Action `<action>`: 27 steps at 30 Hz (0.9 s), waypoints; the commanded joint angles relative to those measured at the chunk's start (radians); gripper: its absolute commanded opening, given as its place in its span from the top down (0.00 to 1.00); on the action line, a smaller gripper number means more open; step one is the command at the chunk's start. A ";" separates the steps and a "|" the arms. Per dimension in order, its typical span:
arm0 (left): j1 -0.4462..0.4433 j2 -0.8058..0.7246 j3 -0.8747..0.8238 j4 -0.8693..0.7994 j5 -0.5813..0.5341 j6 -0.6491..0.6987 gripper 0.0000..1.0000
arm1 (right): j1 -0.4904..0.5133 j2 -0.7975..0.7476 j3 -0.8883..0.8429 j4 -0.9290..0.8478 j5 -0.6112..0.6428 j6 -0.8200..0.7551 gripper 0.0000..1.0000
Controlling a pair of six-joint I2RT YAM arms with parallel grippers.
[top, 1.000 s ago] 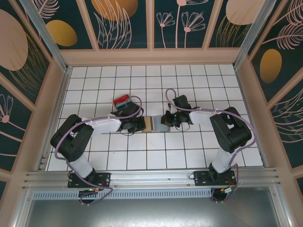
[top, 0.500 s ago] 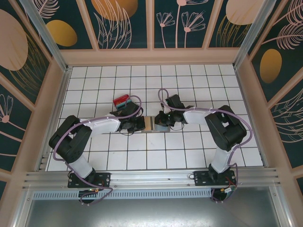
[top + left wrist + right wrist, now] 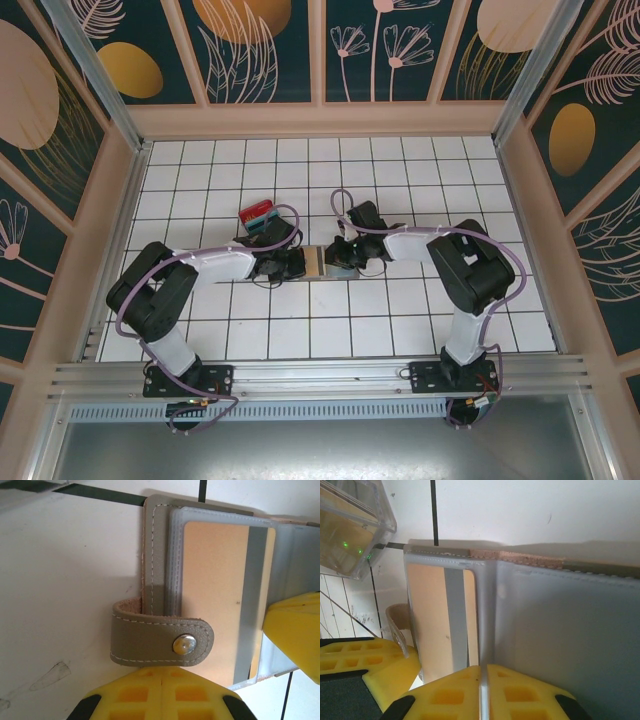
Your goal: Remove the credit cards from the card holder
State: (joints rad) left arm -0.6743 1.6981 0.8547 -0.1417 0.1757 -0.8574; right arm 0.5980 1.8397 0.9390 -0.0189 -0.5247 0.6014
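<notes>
Two hands are brought to the flat grey bifold leather card holder, laid open at the centre of the white tiled tabletop. At its 9 o'clock, the left hand is nearly closed beside the snap tab. At 3 o'clock, the right hand is slightly open over the holder's middle fold. One tan plastic credit card is seen inside a clear sleeve. Red and teal cards are stacked at 10 o'clock.

Left pincer, right pincer block card holder's sides.
</notes>
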 commanded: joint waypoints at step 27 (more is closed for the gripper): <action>0.002 0.058 0.010 0.010 0.046 0.009 1.00 | 0.028 0.053 0.042 0.033 -0.090 -0.011 0.85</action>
State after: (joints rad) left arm -0.6682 1.7123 0.8566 -0.1337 0.1967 -0.8570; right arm 0.5983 1.8652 0.9573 -0.0067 -0.5564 0.6014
